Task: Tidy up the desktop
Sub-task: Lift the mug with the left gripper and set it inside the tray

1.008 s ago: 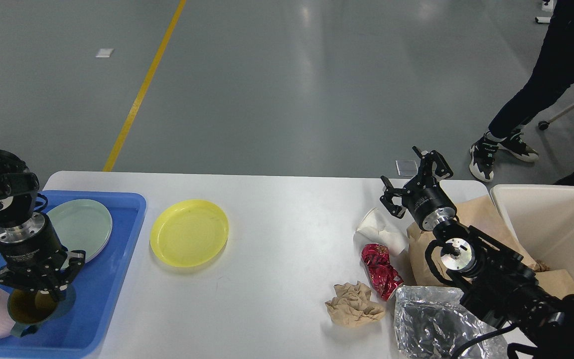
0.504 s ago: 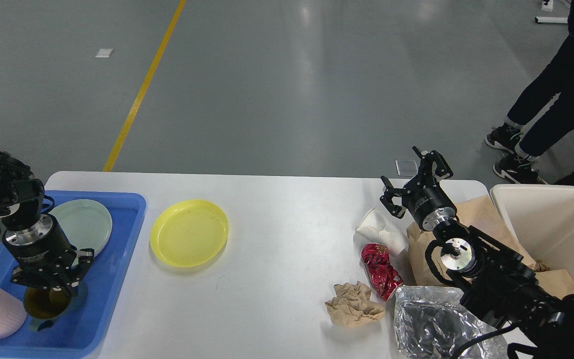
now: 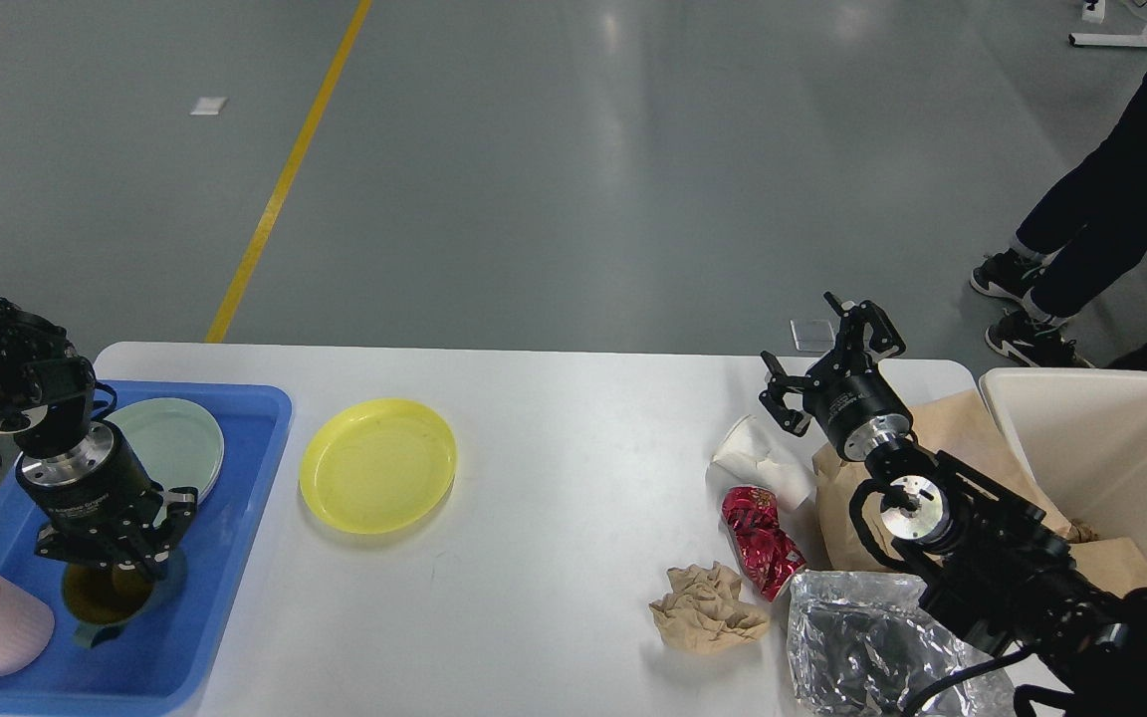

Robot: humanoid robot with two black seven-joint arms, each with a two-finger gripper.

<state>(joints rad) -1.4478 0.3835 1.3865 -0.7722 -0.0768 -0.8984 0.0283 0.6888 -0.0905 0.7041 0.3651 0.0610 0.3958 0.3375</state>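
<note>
My left gripper (image 3: pixel 117 558) hangs over the teal cup (image 3: pixel 108 596) in the blue tray (image 3: pixel 235 518) at the left end of the desktop (image 3: pixel 554 558); its grip I can't make out. My right gripper (image 3: pixel 827 363) is spread open above the crushed paper cup (image 3: pixel 761 460).

A workshop hall: grey coated floor (image 3: pixel 573 169) with yellow lane line (image 3: pixel 280 184).
</note>
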